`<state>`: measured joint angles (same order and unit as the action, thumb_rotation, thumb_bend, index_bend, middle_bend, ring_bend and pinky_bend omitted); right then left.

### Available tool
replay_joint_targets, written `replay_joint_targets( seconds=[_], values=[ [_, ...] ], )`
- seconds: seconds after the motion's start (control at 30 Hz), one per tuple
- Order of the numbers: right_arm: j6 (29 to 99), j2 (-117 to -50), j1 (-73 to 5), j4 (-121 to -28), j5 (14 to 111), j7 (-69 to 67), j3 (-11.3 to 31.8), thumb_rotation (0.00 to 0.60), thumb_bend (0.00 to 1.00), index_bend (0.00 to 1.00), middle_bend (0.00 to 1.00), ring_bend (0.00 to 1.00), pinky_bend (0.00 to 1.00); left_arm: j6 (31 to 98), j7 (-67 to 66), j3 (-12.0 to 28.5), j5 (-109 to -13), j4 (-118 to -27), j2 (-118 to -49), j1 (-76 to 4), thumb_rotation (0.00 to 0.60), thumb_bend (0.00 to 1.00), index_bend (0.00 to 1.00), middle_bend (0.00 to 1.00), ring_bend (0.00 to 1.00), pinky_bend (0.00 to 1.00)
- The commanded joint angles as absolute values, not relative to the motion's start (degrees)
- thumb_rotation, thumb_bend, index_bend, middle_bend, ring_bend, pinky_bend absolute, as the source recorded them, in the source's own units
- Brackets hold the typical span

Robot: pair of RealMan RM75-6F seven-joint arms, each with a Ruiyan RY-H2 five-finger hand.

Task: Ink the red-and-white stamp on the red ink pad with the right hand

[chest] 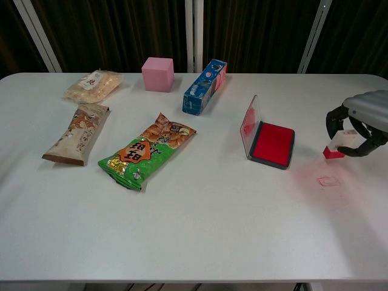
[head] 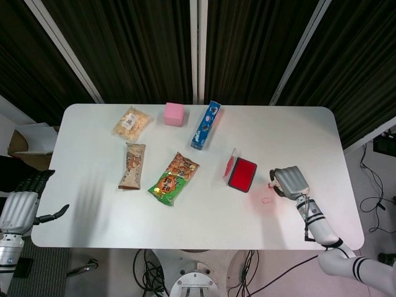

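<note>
Red-and-white stamp (chest: 335,147) clamped in right hand (chest: 359,121) fingers, beside open ink pad (chest: 271,143); snack packets (chest: 147,150) well apart.

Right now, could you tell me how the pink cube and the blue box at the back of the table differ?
The pink cube is squat and plain; the blue box is long, narrow and printed. The cube sits left of the box. The cube faces the chest camera squarely; the box lies angled. Both rest apart on the white table, untouched.
</note>
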<state>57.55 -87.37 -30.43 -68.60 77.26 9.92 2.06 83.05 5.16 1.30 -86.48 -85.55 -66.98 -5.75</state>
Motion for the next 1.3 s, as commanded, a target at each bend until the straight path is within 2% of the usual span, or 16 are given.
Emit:
replay_joint_targets(
  seconds=[0.03, 0.47, 0.73, 1.1, 1.17, 1.3],
  values=[
    [56.77, -87.96, -30.42, -67.67, 77.6, 9.59, 1.74, 0.6, 0.35, 0.66, 0.53, 0.69, 0.92, 83.17, 5.13, 1.31, -86.48, -85.51, -67.08, -5.71, 0.288, 0.17, 0.11, 0.12, 0.12, 0.21],
    [55.94, -89.24, -30.31, -65.73, 78.42, 8.91, 1.64, 0.6, 0.33, 0.6, 0.49, 0.69, 0.92, 83.22, 5.25, 1.28, -86.29, -85.27, -67.1, -5.63, 0.289, 0.17, 0.11, 0.12, 0.12, 0.21],
    [55.78, -88.54, -30.31, -66.56, 79.22, 8.2, 1.53, 0.6, 0.3, 0.5, 0.42, 0.68, 0.92, 83.11, 5.11, 1.2, -86.06, -85.37, -67.06, -5.54, 0.288, 0.17, 0.11, 0.12, 0.12, 0.21],
    [55.0, -87.09, -30.31, -68.19, 79.28, 9.05, 1.39, 0.6, 0.28, 0.42, 0.34, 0.67, 0.92, 83.19, 5.09, 1.2, -86.01, -85.44, -66.94, -5.48, 0.285, 0.17, 0.11, 0.12, 0.12, 0.21],
    [54.6, -86.42, -30.36, -68.87, 79.32, 9.47, 1.18, 0.6, 0.26, 0.37, 0.31, 0.66, 0.92, 83.25, 5.13, 1.2, -86.05, -85.47, -66.88, -5.46, 0.286, 0.17, 0.11, 0.12, 0.12, 0.21],
    [54.49, -82.98, -30.2, -72.26, 79.89, 10.8, 0.45, 0.6, 0.2, 0.1, 0.21, 0.64, 0.92, 83.45, 5.19, 1.22, -86.17, -85.52, -66.83, -5.42, 0.288, 0.17, 0.11, 0.12, 0.12, 0.21]
  ],
)
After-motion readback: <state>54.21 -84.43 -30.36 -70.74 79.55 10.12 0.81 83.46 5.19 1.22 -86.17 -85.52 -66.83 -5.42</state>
